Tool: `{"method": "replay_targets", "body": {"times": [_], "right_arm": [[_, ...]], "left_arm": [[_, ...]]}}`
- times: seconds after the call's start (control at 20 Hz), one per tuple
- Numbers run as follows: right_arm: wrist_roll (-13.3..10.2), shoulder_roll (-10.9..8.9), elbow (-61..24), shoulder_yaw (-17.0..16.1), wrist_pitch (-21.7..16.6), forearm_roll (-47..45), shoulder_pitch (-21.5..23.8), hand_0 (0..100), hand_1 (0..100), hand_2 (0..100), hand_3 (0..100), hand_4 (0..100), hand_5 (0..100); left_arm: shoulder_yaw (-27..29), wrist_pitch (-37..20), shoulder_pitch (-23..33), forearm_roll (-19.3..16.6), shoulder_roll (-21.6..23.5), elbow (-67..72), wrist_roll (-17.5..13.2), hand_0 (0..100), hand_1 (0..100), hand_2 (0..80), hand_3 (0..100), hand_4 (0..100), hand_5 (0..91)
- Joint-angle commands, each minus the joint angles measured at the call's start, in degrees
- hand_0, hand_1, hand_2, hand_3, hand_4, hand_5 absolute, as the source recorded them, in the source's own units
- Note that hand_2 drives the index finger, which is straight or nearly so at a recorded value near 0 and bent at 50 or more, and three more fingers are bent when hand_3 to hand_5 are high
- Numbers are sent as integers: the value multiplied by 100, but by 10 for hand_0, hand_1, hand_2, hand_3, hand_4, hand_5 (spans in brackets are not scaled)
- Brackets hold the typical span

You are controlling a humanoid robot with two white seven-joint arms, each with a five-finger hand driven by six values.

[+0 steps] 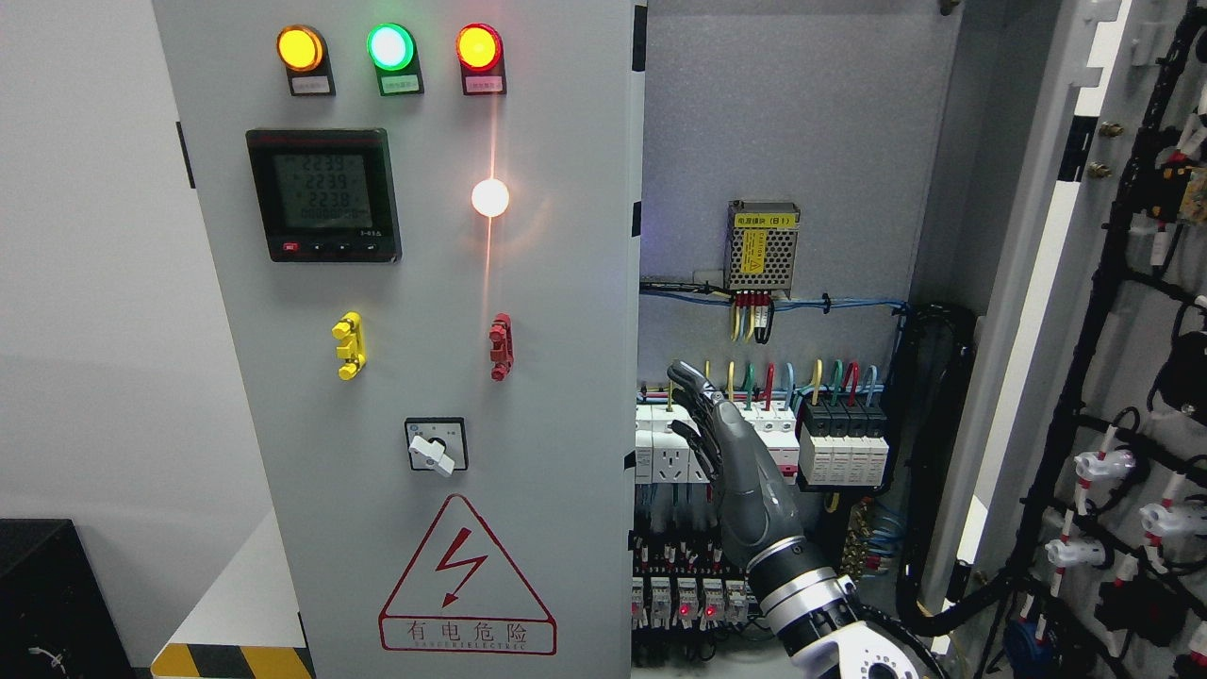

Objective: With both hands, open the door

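My right robot hand (721,443), fingers relaxed and holding nothing, reaches into the cabinet at 5 o'clock; the right door (1132,358) hangs wide open, wiring exposed.

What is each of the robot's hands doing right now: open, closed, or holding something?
Left hand: not in view.
Right hand: open, fingers extended, holding nothing, raised inside the open cabinet by the closed left door.

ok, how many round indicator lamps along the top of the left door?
3, in a row along the top of the closed left door: amber lamp leftmost, green lamp in the middle, red lamp rightmost. None look hidden.
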Motion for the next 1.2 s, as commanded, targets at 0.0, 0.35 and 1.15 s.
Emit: {"method": "replay_targets", "body": {"times": [0.0, 0.35, 1.15], "right_arm": [[8, 152, 295, 105, -5, -19, -132, 0, 0, 0, 0, 0, 0], [16, 143, 303, 167, 4, -202, -176, 0, 0, 0, 0, 0, 0], [25, 135, 374, 167, 145, -397, -448, 0, 0, 0, 0, 0, 0]], "left_arm": [[95, 7, 79, -5, -114, -16, -8, 0, 0, 0, 0, 0, 0], [77, 7, 53, -5, -132, -24, 1, 0, 0, 0, 0, 0, 0], [59, -2, 44, -5, -158, -24, 10, 0, 0, 0, 0, 0, 0]]}}
